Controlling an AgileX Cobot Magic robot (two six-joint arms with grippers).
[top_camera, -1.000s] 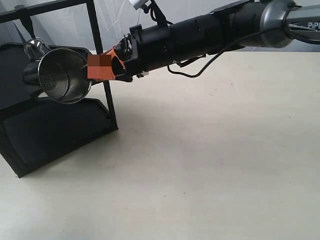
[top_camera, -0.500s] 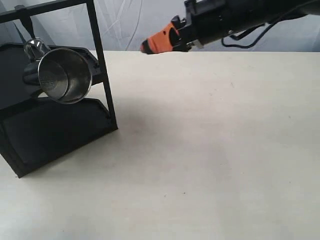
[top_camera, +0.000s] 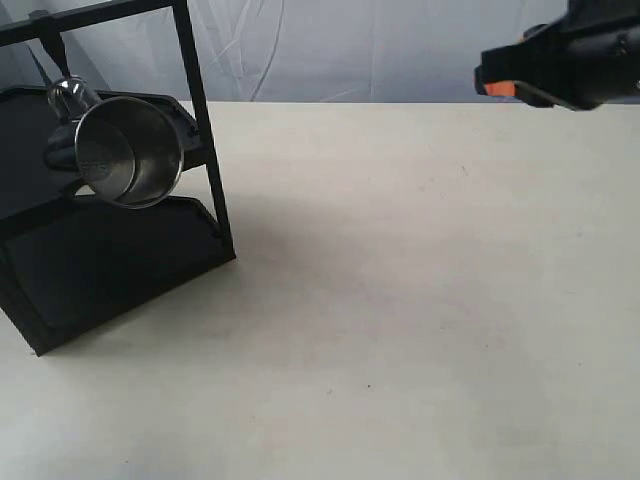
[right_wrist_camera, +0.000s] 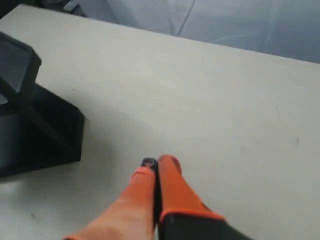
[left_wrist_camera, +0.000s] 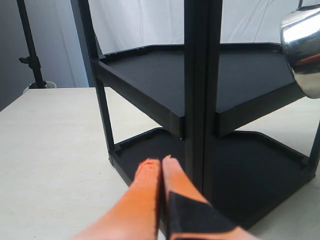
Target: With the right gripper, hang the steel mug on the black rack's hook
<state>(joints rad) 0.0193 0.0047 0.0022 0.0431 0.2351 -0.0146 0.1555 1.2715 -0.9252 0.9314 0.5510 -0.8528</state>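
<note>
The steel mug [top_camera: 128,150] hangs by its loop handle from a hook under the top bar of the black rack [top_camera: 105,255], at the left of the exterior view, its open mouth turned toward the camera. My right gripper [top_camera: 487,80] is far from it at the upper right edge, its black body showing with a bit of orange at the tip. In the right wrist view its orange fingers [right_wrist_camera: 156,165] are pressed together, empty, above bare table. My left gripper [left_wrist_camera: 160,161] is shut and empty, close in front of a rack post [left_wrist_camera: 200,80]. The mug's shiny wall [left_wrist_camera: 302,45] shows at the edge of that view.
The cream table [top_camera: 420,300] spreads out to the right of the rack. A corner of the rack's lower tray [right_wrist_camera: 45,135] shows in the right wrist view. White cloth [top_camera: 350,50] hangs behind the table.
My right gripper has let go of the mug and drawn back to the right, from beside the rack to the upper right edge. The mug stays hanging on the hook.
</note>
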